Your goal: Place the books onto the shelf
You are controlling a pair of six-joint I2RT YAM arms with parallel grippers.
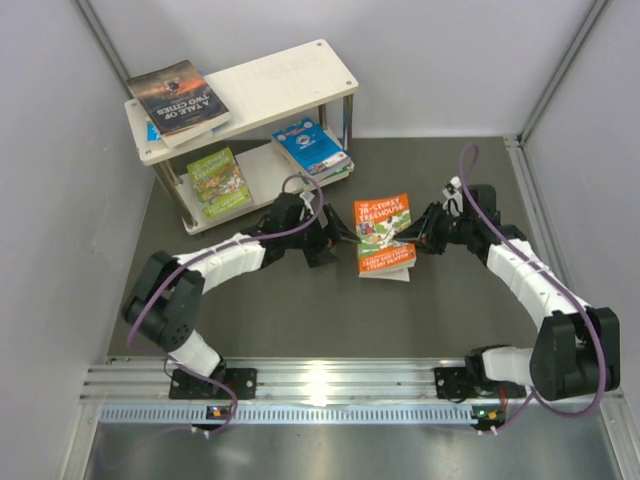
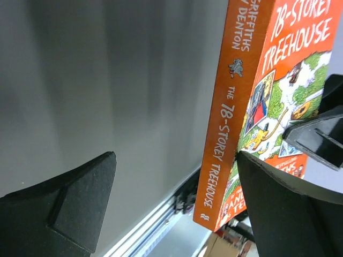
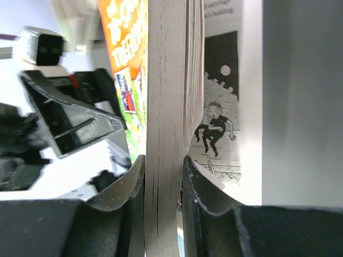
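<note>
Top view: the orange book [image 1: 384,232] is held up above mid-tabletop [image 1: 300,310], in front of the shelf [image 1: 250,90], between the left tool [image 1: 322,243] and the right tool [image 1: 420,238].

Left wrist: the left tool gapes wide and holds nothing, with the book's spine beside one finger.

Right wrist: the right tool, narrow, pinches the book's page edge.

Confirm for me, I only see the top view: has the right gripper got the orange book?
Observer: Yes. The right gripper is shut on the book's front cover and some pages, not the whole block.
Operator: And the rest of the pages?
Observer: They splay open; an illustrated page shows to one side.
Operator: And the other arm?
Observer: The left gripper is open, the spine near one finger; contact I cannot tell.
</note>
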